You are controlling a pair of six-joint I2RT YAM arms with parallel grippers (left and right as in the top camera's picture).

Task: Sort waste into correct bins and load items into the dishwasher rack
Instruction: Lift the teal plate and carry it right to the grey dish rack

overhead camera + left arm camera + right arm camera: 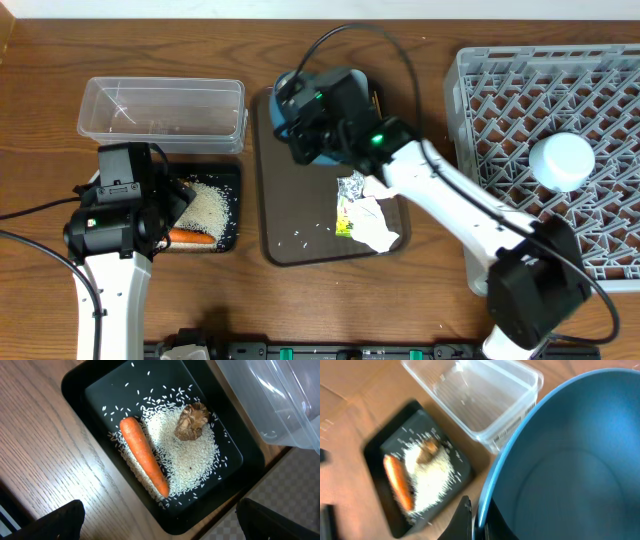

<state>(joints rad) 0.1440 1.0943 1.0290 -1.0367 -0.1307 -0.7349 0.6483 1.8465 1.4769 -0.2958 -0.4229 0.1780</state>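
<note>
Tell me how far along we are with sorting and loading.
Done: carrot, rice and brown lump lie in the black tray; a white cup sits in the rack. In hand: right gripper grips the dark blue bowl. Remaining: wrapper and napkins on the brown tray.

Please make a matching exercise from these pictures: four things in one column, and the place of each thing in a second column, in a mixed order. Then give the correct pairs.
Things
1. carrot
2. white cup
3. wrapper
4. dark blue bowl

Places
a. on the dishwasher rack
b. rim between the fingers of the right gripper
c. in the black tray, with the rice
d. on the brown tray

Pairs: 1-c, 2-a, 3-d, 4-b
</note>
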